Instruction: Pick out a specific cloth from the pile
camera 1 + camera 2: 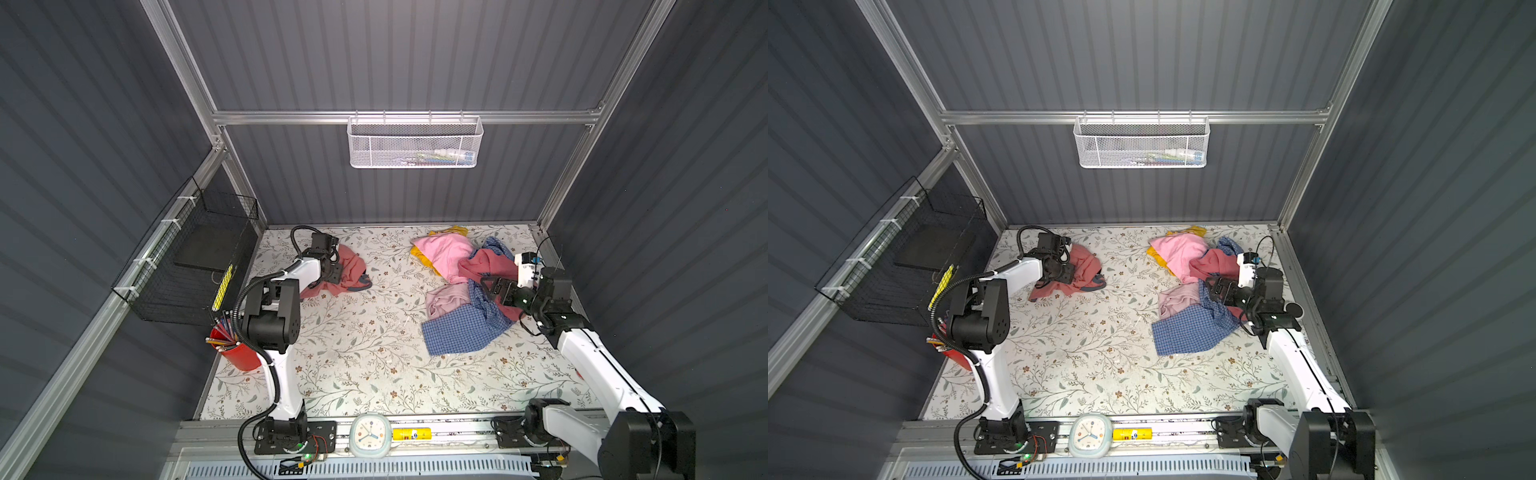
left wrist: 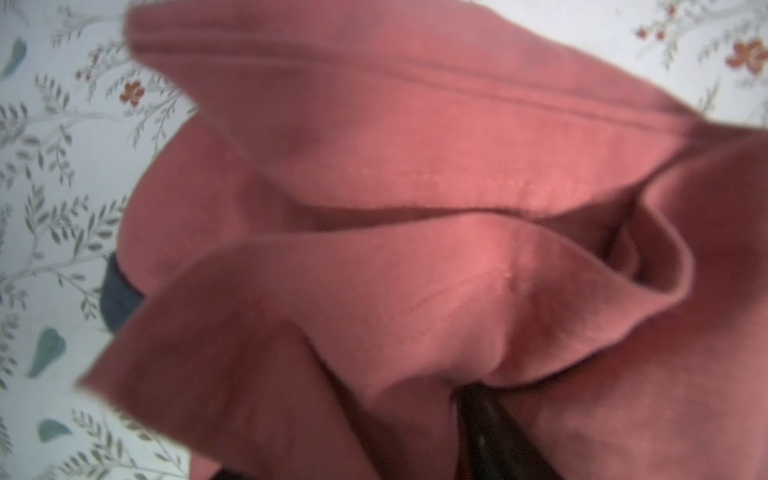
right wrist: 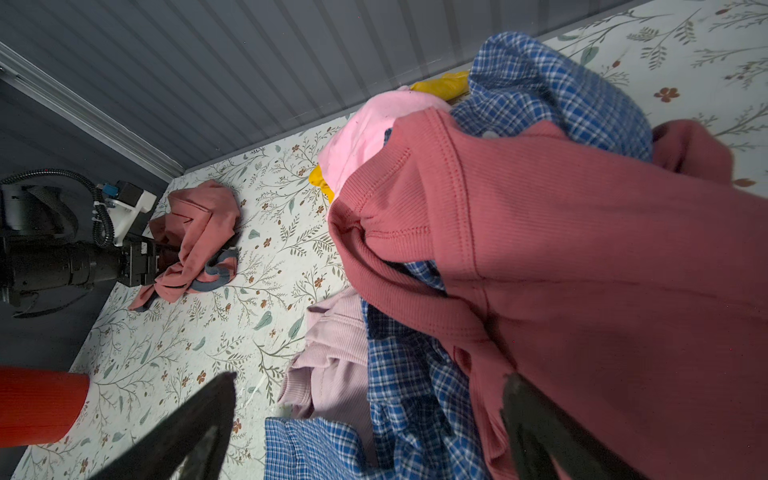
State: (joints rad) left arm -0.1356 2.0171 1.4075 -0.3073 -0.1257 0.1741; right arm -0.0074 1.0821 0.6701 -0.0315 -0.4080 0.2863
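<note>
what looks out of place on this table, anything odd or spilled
One salmon cloth with grey-blue trim lies crumpled alone at the far left in both top views, apart from the pile on the right. Nothing looks spilled or damaged.

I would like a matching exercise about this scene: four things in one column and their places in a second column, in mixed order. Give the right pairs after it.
Things
1. salmon cloth with grey trim
2. red cup
3. white mesh basket
4. clock

Places
A. hangs high on the back wall
B. stands at the left edge of the table, holding pencils
C. just in front of the table's near edge, about the middle
D. lies on the table, apart from the pile

Pairs: 1-D, 2-B, 3-A, 4-C
</note>
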